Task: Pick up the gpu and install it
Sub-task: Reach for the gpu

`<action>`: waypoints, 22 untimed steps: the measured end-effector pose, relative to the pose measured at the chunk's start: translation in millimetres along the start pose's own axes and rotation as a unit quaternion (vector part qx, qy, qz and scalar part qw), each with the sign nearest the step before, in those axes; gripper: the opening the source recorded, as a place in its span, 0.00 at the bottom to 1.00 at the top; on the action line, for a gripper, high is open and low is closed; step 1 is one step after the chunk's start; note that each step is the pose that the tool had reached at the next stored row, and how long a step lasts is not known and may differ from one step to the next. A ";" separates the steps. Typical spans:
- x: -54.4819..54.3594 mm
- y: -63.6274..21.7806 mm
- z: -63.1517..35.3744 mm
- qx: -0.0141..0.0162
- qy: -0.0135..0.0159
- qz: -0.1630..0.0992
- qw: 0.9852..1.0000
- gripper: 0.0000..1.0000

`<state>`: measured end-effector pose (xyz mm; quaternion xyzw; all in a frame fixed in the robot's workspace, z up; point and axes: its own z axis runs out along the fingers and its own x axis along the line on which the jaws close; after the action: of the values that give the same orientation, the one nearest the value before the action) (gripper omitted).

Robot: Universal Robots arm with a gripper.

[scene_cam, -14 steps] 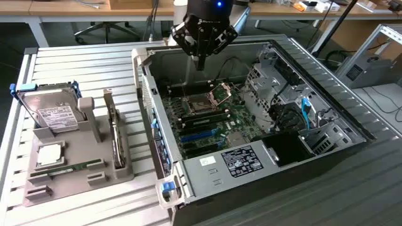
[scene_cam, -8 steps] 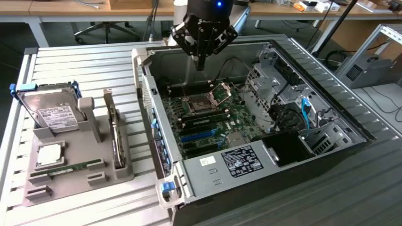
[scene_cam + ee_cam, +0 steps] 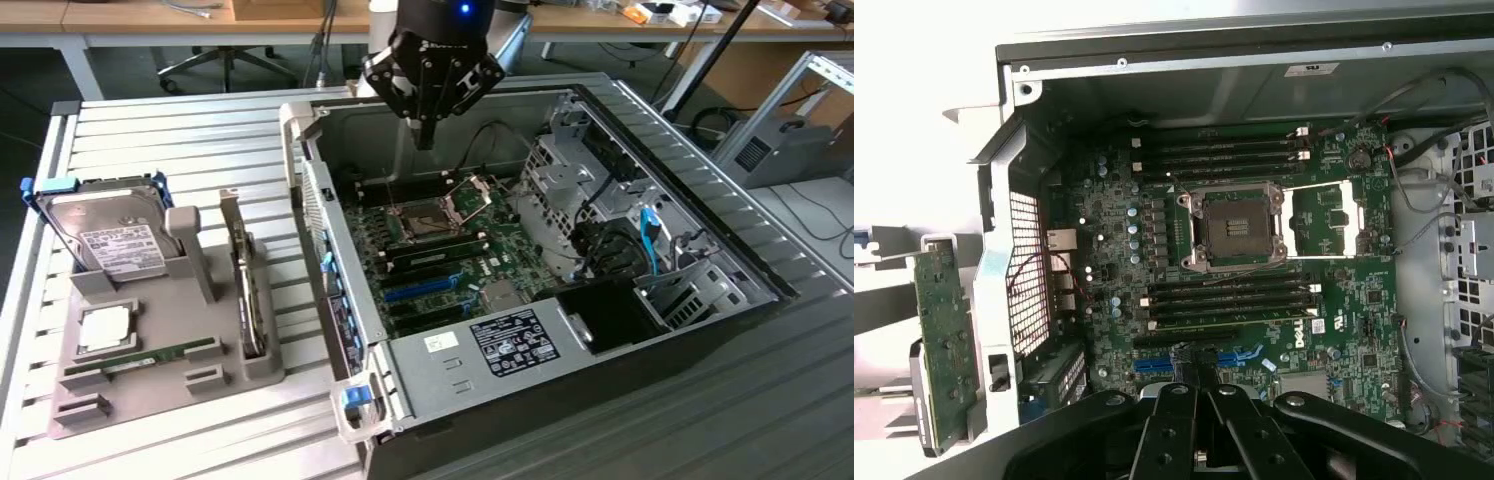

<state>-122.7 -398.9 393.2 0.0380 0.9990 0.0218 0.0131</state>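
Exterior view: gpu (image 3: 242, 290) upright beside hard drive (image 3: 114, 240).

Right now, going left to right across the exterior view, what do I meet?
hard drive → gpu, standing in its holder → CPU socket → blue cable

At the exterior view's top centre, a glossy black gripper (image 3: 424, 138) of angular linkage arms tapers to a narrow tip, a blue light (image 3: 463, 9) above; round pivot screws (image 3: 1176, 390) stud its links.
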 end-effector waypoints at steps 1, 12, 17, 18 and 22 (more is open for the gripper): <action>1.4 -0.1 -0.1 0.000 0.000 0.000 1.000 0.11; 27.5 -2.1 -0.8 0.000 0.000 0.000 1.000 0.11; 32.8 -2.5 -0.9 0.000 0.000 0.000 1.000 0.11; 33.9 -2.6 -1.0 0.000 0.000 0.000 1.000 0.11; 38.3 -2.9 -1.0 0.000 0.000 0.000 1.000 0.11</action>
<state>-161.1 -398.9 393.2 0.0379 0.9990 0.0217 0.0131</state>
